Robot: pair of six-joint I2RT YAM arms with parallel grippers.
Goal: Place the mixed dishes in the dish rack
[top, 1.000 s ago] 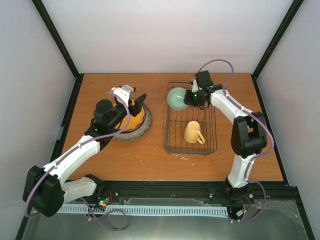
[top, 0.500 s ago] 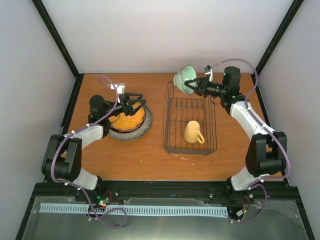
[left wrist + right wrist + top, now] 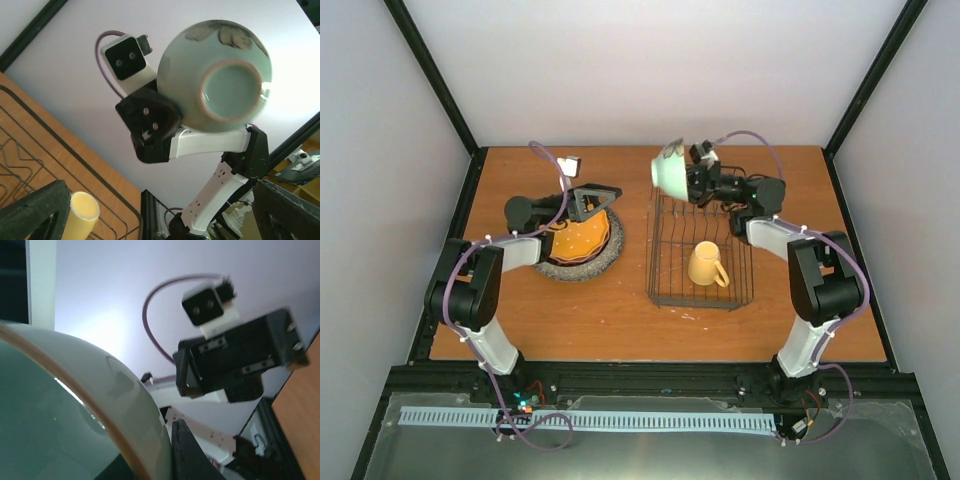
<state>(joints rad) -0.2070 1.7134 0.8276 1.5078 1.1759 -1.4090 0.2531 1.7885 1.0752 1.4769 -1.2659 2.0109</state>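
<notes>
Facing sideways, the pale green bowl (image 3: 666,169) is clamped in right tool (image 3: 688,180).

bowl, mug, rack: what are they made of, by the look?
pale green bowl: likely glazed ceramic; glossy highlights, and the foot ring looks bare and tan.
yellow mug: probably ceramic, with a duller surface; could be plastic.
dish rack: thin black wire, likely coated metal; the coating can't be confirmed.

The pale green bowl (image 3: 220,75) is up in the air, its foot ring toward the camera — the right gripper (image 3: 167,117) clamps its rim. At the lower left, the base of the yellow mug (image 3: 84,214) shows among the wires of the dish rack (image 3: 45,165).
</notes>
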